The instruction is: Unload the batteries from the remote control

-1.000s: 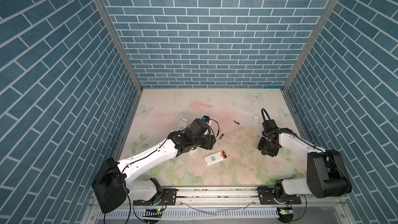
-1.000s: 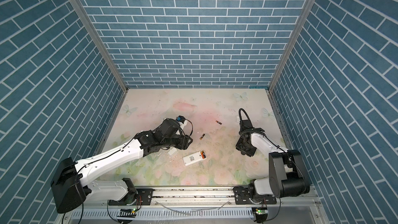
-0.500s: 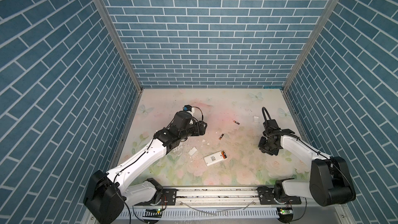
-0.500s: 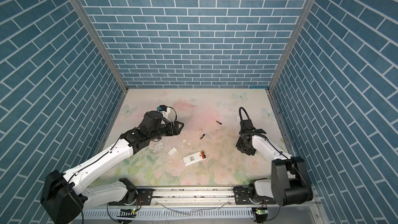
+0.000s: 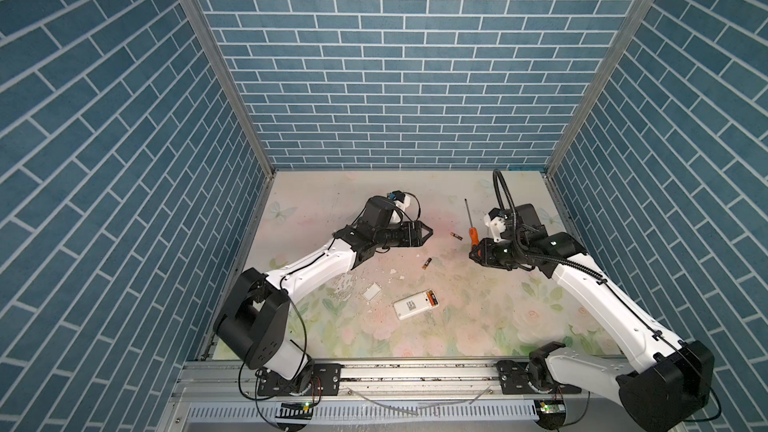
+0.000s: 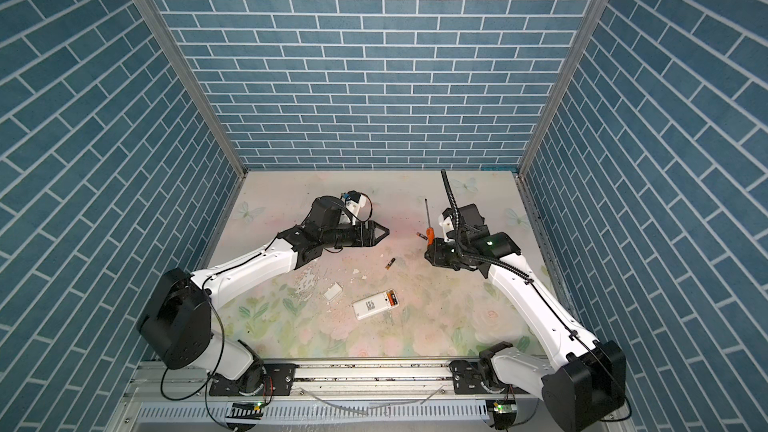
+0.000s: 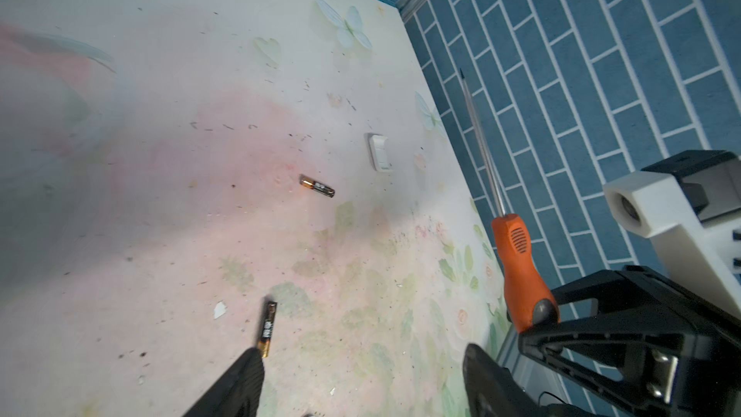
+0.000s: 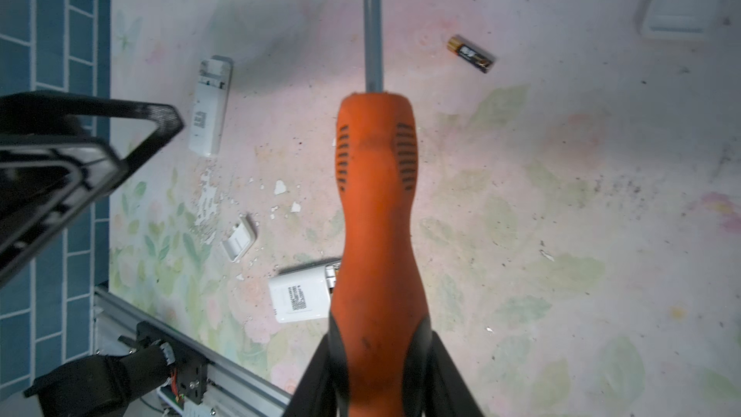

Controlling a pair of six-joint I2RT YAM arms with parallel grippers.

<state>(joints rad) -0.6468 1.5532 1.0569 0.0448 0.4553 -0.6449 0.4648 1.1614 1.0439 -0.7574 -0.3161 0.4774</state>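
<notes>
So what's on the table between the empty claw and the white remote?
A loose black-and-gold battery lies between the left gripper and the remote control, with small white chips close beside it; both top views show it.

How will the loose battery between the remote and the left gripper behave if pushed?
The battery is a thin cylinder lying on its side on the flat table, so it probably rolls. It looks rigid and smooth, so it may slip from a loose grip.
</notes>
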